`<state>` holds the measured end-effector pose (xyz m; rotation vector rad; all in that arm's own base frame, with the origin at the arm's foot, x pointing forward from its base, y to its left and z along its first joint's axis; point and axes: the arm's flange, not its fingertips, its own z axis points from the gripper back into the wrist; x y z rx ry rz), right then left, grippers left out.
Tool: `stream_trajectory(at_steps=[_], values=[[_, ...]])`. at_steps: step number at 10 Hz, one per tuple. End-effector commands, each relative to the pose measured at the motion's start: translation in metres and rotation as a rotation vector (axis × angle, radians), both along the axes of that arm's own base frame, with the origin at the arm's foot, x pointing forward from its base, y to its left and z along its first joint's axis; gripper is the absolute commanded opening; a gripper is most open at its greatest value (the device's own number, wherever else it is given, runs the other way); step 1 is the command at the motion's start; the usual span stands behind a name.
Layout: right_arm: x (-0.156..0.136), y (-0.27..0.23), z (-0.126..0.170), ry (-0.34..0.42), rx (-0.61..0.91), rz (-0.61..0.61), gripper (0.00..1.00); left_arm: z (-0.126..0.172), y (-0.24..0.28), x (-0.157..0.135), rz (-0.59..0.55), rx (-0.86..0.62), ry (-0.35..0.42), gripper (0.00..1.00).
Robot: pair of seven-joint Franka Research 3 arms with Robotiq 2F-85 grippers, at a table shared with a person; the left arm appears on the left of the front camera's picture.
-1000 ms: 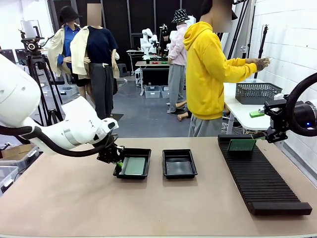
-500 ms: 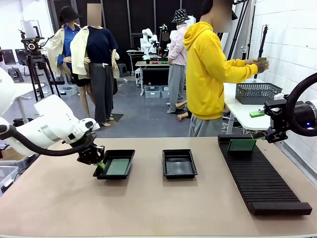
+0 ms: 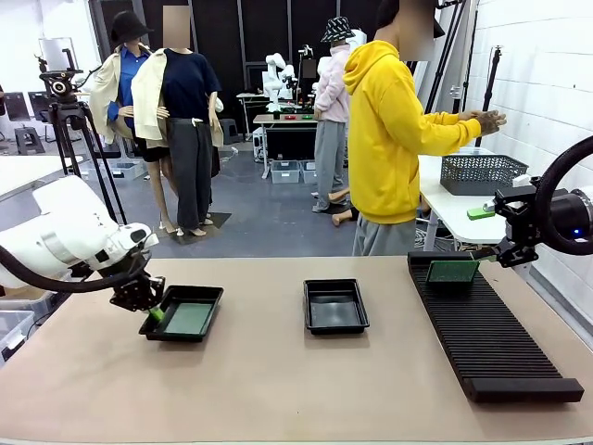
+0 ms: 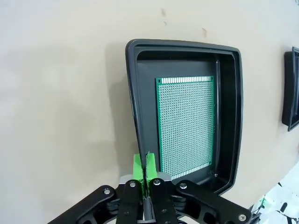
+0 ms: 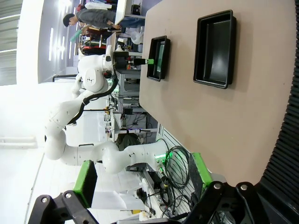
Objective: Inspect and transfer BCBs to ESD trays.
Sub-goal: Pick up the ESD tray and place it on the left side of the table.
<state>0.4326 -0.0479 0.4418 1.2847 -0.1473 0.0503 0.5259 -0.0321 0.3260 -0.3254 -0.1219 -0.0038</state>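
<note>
Left jaws pinch black tray (image 4: 230, 116) rim; perforated green BCB (image 4: 187, 126) inside; right jaws spread.

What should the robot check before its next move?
1. Left gripper pinching the black tray by its rim: ok.
2. Green board lying flat inside that tray: ok.
3. Second tray empty and well apart: ok.
4. Right gripper open, holding nothing: ok.
5. Held tray resting on the table or lifted off it: cannot tell.
</note>
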Motion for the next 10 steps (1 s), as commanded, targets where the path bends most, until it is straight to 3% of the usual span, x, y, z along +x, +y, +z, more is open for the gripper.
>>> stream_trajectory(at_steps=[1, 6, 10], values=[[-0.003, 0.002, -0.001, -0.009, -0.009, -0.007, 1.0, 0.002, 0.021, -0.01, 0.032, 0.031, -0.036, 0.0], [-0.003, 0.002, -0.001, -0.009, -0.009, -0.007, 1.0, -0.01, 0.083, -0.024, 0.053, 0.073, -0.066, 0.0], [-0.003, 0.002, -0.001, -0.009, -0.009, -0.007, 1.0, 0.001, 0.137, -0.022, 0.038, 0.027, -0.125, 0.0]])
